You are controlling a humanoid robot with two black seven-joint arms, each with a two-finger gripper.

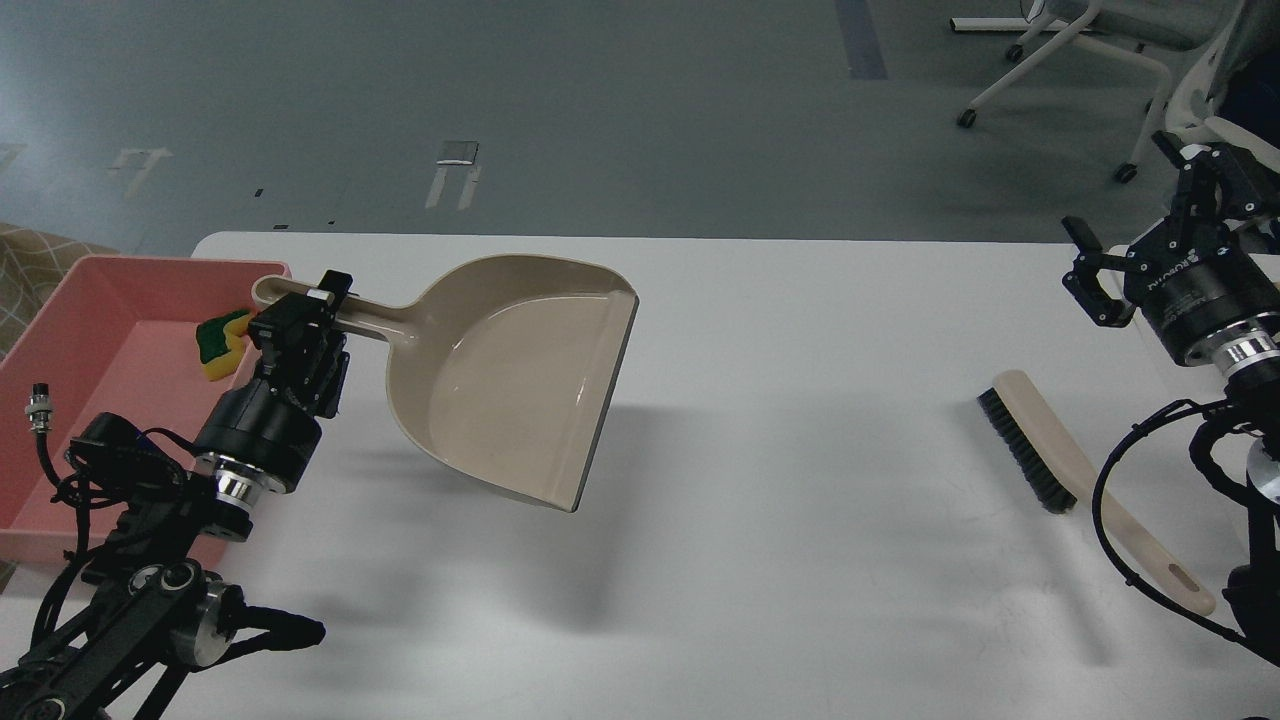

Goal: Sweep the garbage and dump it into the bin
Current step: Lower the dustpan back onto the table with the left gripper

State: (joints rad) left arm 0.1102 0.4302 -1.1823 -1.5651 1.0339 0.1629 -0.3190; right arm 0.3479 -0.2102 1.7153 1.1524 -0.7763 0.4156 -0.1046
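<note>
My left gripper [312,305] is shut on the handle of a beige dustpan [520,375], which it holds well above the white table [780,560], left of centre, with its mouth facing right. The pan looks empty. A pink bin [90,300] stands at the left edge with a yellow and green sponge [222,342] inside it. A beige brush with black bristles [1050,460] lies flat on the table at the right. My right gripper [1150,215] is open and empty, raised above the table's far right corner, apart from the brush.
White office chairs [1090,60] stand on the grey floor beyond the table's far right corner. My right arm's cables [1130,540] loop beside the brush handle.
</note>
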